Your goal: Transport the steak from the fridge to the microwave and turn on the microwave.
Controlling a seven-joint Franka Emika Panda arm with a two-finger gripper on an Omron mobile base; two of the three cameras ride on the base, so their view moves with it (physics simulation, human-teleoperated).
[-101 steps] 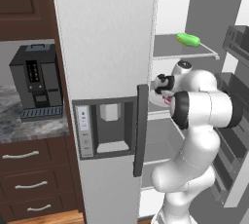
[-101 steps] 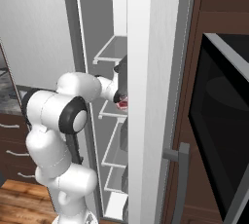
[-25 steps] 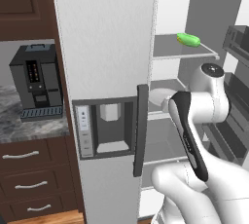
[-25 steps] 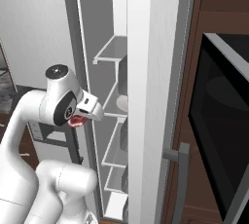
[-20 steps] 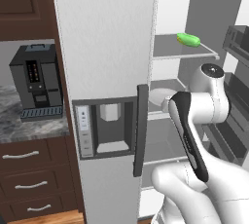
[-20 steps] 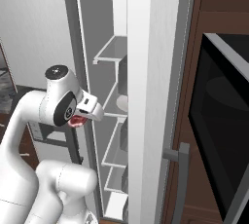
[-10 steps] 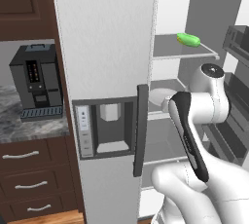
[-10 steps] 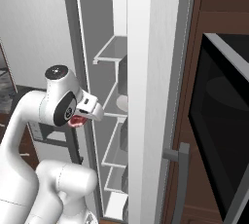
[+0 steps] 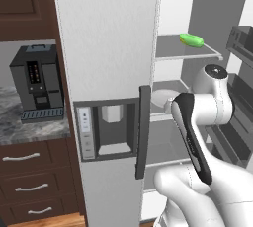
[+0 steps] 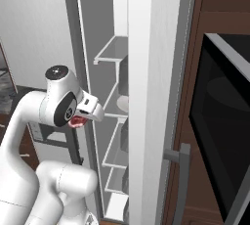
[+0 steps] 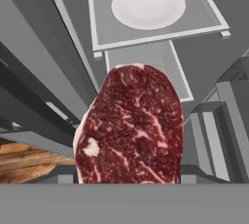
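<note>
1. The steak [image 11: 131, 125] sits right at my gripper, large in the hand view: red, marbled, pale fat along its left edge. It hangs outside the fridge [image 9: 106, 48], in front of the open shelves.
2. In the right base view the steak [image 10: 77, 121] shows as a bit of red under my hand, just below the white wrist block.
3. My gripper [image 10: 80, 120] is pinching the steak; the fingertips themselves are hidden behind the meat, so I can't see the contact points.
4. Beyond the steak, a white plate [image 11: 148, 5] rests on a grey fridge shelf [image 11: 204, 21], well apart from the meat. The same plate [image 9: 160, 97] shows on the middle shelf in the left base view.
5. A green vegetable [image 9: 191, 40] lies on the upper shelf.
6. The fridge door has a dark handle [image 9: 143, 132] and a dispenser panel [image 9: 106, 130].
7. The microwave [image 10: 224, 121] is to the right of the fridge, door open.
8. A black coffee machine [image 9: 37, 83] stands on the counter [image 9: 29, 127] left of the fridge, above wooden drawers [image 9: 32, 181].
</note>
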